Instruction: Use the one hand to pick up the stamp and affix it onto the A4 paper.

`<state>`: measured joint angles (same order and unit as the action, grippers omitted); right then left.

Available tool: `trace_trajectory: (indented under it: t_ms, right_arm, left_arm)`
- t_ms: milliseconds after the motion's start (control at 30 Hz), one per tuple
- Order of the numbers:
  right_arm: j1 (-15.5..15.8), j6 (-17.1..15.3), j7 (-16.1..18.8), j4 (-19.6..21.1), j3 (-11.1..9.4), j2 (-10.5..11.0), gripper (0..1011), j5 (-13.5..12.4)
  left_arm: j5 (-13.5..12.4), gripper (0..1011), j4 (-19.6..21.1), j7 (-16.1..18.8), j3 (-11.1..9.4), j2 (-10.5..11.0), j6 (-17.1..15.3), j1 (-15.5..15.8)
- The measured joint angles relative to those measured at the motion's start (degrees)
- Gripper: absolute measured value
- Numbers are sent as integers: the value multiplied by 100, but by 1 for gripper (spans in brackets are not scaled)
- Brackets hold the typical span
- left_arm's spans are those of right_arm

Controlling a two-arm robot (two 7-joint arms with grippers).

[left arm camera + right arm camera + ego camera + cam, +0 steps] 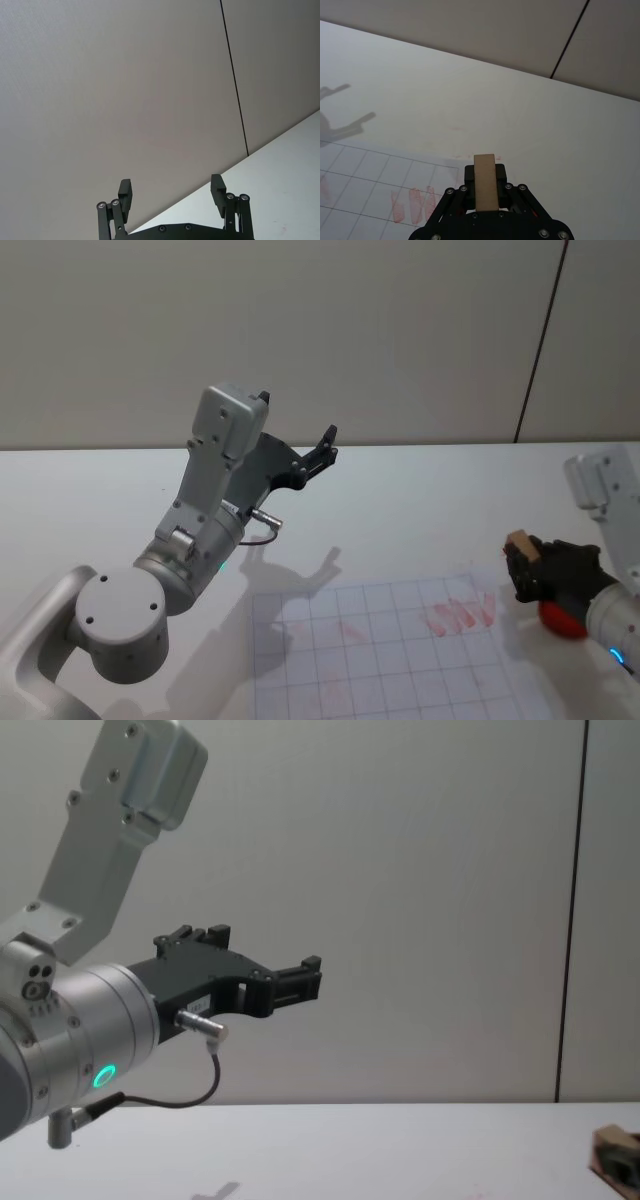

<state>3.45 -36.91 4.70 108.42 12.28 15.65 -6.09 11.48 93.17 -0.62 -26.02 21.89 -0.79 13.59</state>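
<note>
- The stamp (518,540), a small wood-coloured block, sat clamped between the fingers of the right end effector (528,562); in the right wrist view the stamp (485,182) stood upright between the jaws.
- This end effector was near the right edge of the A4 paper (380,660), just beside it and above the tabletop (420,490).
- The paper carried a printed grid and some red marks (462,615) close to that edge.
- The left end effector (305,462) was lifted high over the tabletop, well apart from the paper, its fingers (125,195) spread and gripping nothing.
- In my judgement the picking up was done, and most likely the stamping too; what remained was to set the stamp down and let go.
</note>
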Motion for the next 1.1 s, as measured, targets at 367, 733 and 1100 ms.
trace_trajectory:
  t_ms: [367,733,1100]
  right_arm:
    - [194,-117,-229,80,-189,119,219,-106]
    - [220,-171,-248,-79,-288,152,219,-123]
    - [153,-295,-127,-285,-317,136,219,-60]
  left_arm:
    - [0,1001,0,0,0,0,0,0]
    - [0,1001,0,0,0,0,0,0]
    - [0,1002,0,0,0,0,0,0]
